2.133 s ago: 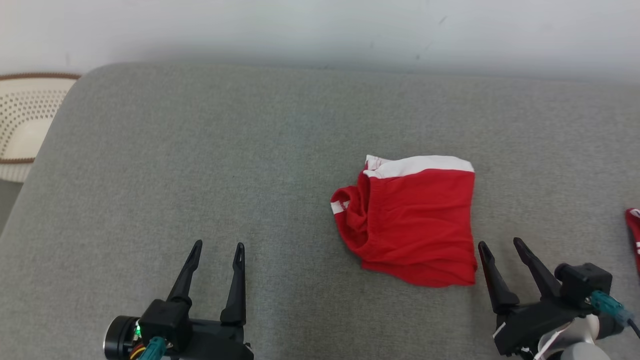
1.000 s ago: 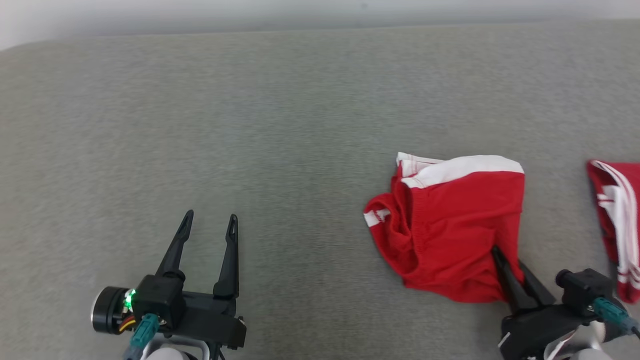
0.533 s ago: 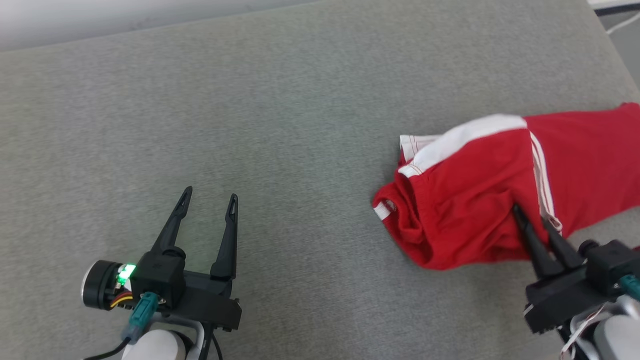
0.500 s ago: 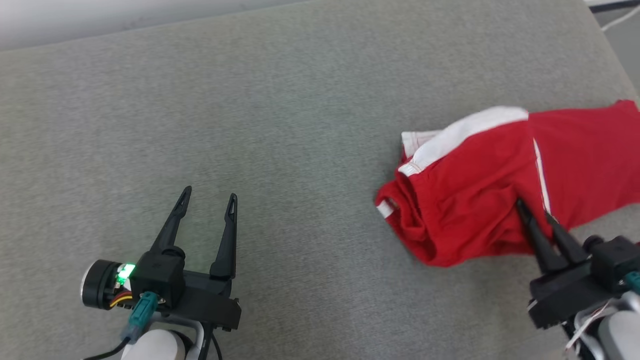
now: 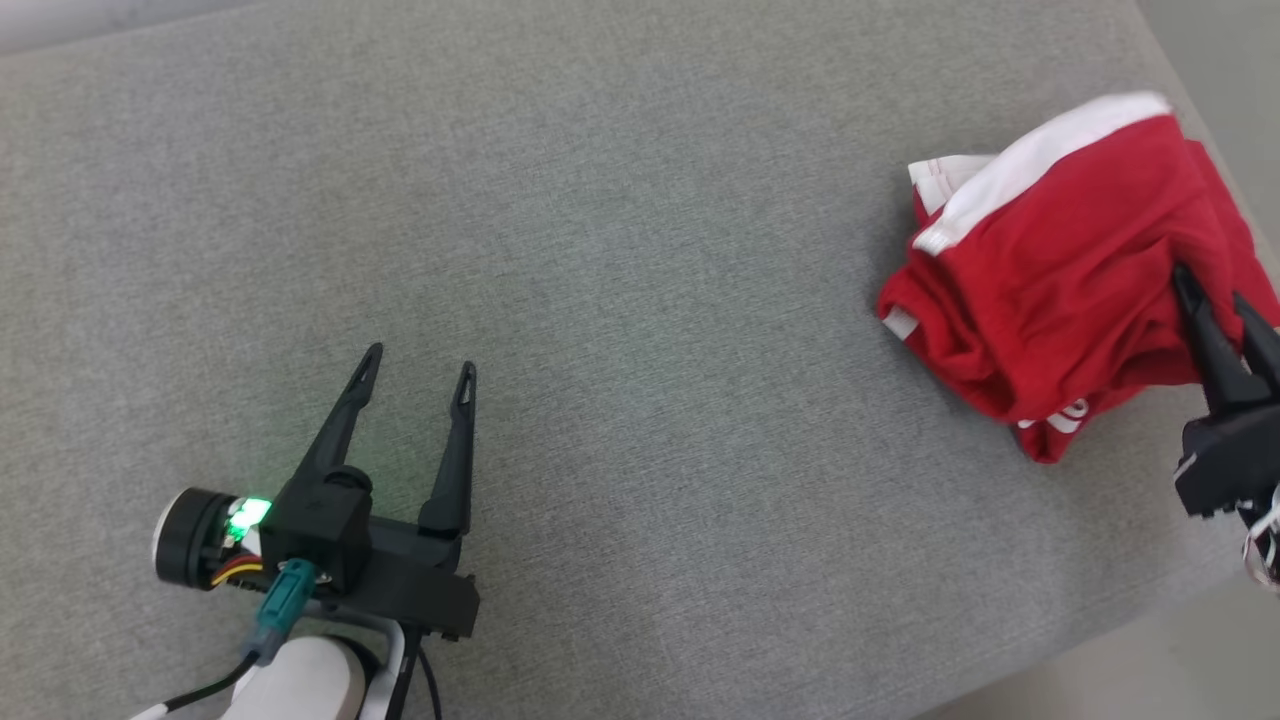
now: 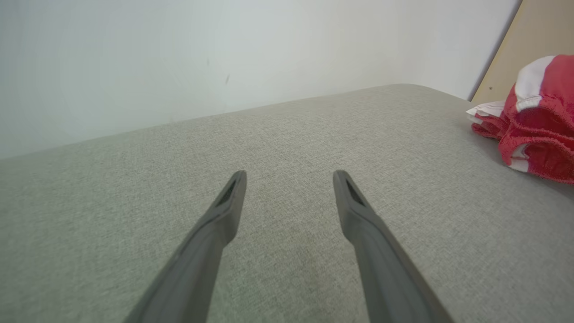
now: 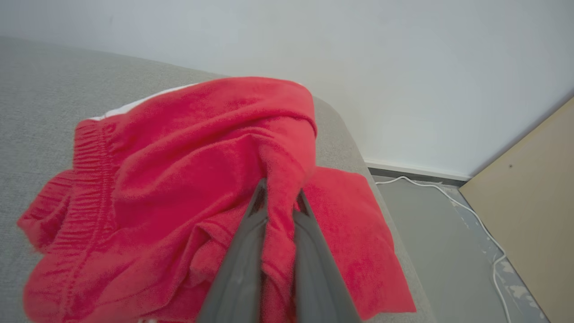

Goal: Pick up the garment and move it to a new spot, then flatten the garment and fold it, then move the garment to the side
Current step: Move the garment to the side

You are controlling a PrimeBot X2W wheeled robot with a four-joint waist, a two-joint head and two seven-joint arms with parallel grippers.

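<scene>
While I check the head view, the right gripper (image 5: 1212,285) pinches a fold of the red garment (image 5: 1040,280) at three o'clock, near the grey cushion (image 5: 600,250) edge. The left gripper (image 5: 420,360) is spread, idle at seven.

Left wrist view: the garment is bunched at two o'clock, well apart.

Right wrist view: the bite looks thin and could slip. Flat red cloth (image 7: 358,251) at four o'clock (same piece? I cannot tell) might drag over the edge.
</scene>
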